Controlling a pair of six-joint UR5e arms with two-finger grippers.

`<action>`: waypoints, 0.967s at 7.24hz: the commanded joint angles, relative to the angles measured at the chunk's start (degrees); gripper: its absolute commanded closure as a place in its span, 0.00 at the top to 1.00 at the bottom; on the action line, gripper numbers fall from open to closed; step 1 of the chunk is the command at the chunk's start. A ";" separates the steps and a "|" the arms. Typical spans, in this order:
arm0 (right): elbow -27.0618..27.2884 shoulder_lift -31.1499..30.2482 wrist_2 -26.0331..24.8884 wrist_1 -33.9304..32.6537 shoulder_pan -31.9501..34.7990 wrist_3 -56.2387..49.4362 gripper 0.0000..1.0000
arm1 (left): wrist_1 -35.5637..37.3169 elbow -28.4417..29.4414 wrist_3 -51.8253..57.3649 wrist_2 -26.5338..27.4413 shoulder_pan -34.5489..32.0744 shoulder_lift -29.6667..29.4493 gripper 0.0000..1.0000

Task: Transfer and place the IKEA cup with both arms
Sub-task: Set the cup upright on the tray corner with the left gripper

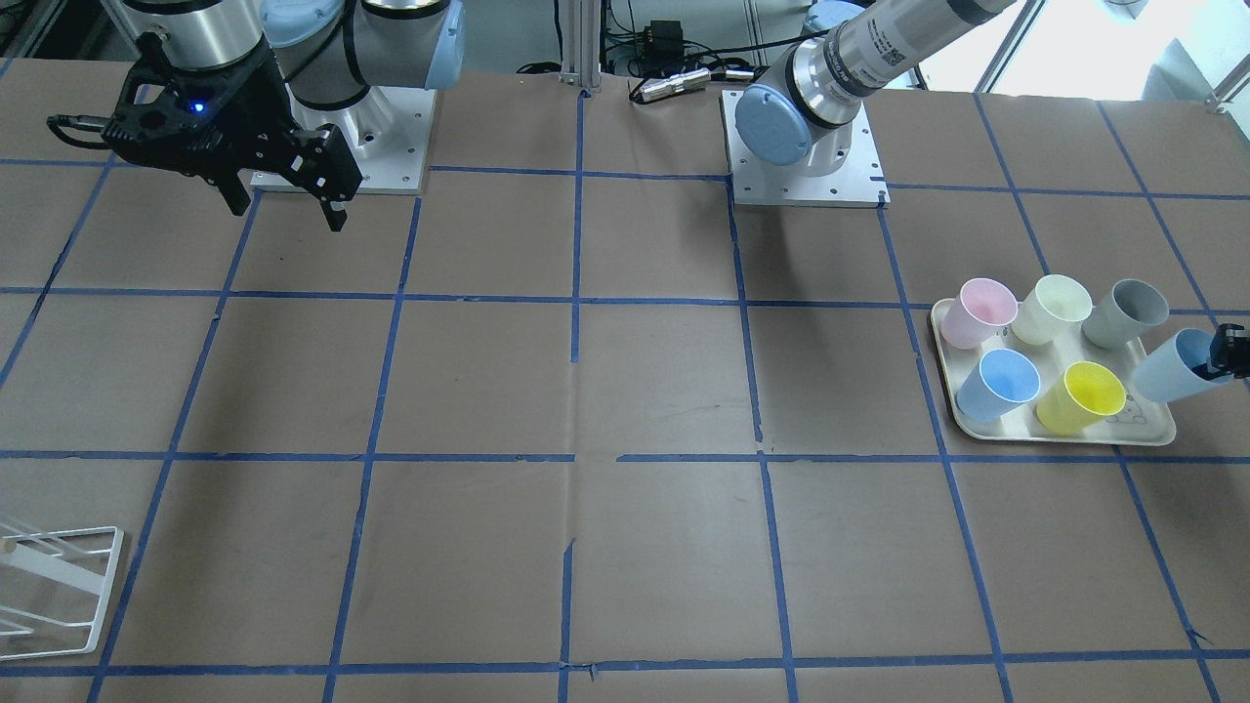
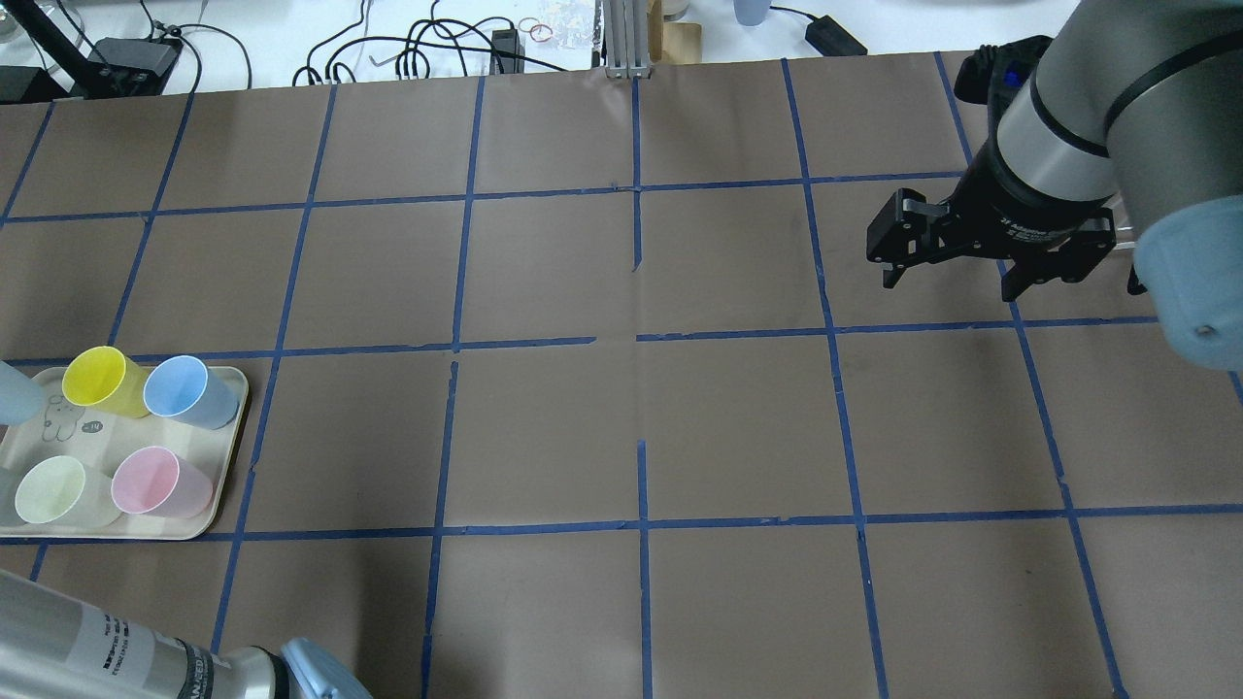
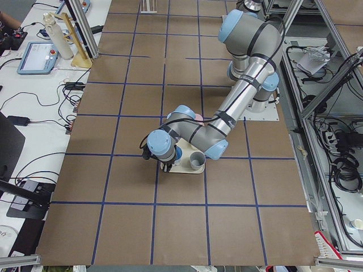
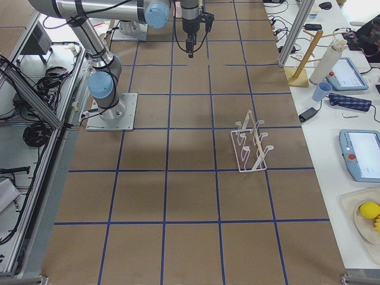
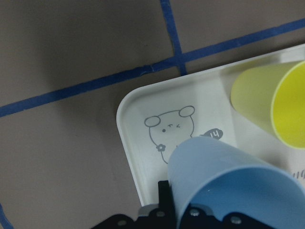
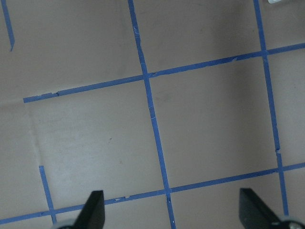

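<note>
Pale ice-blue, the IKEA cup [image 1: 1177, 371] tilts over the cream tray's [image 1: 1064, 436] bear-printed corner, its rim pinched by the left gripper [image 1: 1221, 359]. Well apart, the right gripper [image 1: 288, 213] hovers with fingers spread.

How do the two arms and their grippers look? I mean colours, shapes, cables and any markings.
Both arms are silver-grey tubes with rounded light-blue joint caps. The left arm bears a white label with black print. A thin black cable runs along the right arm. The right gripper is black, angular, two-fingered, with a blue light; the left gripper is black too.
</note>
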 commanded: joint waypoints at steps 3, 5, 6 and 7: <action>-0.01 -0.36 0.31 0.05 -0.03 -0.11 1.00 | 1.85 0.18 0.40 -0.07 0.00 -2.59 0.00; 0.16 -0.27 0.31 0.84 -0.03 -0.02 1.00 | 2.38 0.27 0.48 -0.07 0.00 -3.29 0.00; 0.08 -0.44 0.31 0.75 -0.03 -0.02 1.00 | 2.64 0.27 0.48 -0.16 0.00 -3.56 0.00; 0.08 -0.36 0.31 0.84 -0.03 -0.11 1.00 | 2.64 0.27 0.48 -0.16 0.00 -3.56 0.00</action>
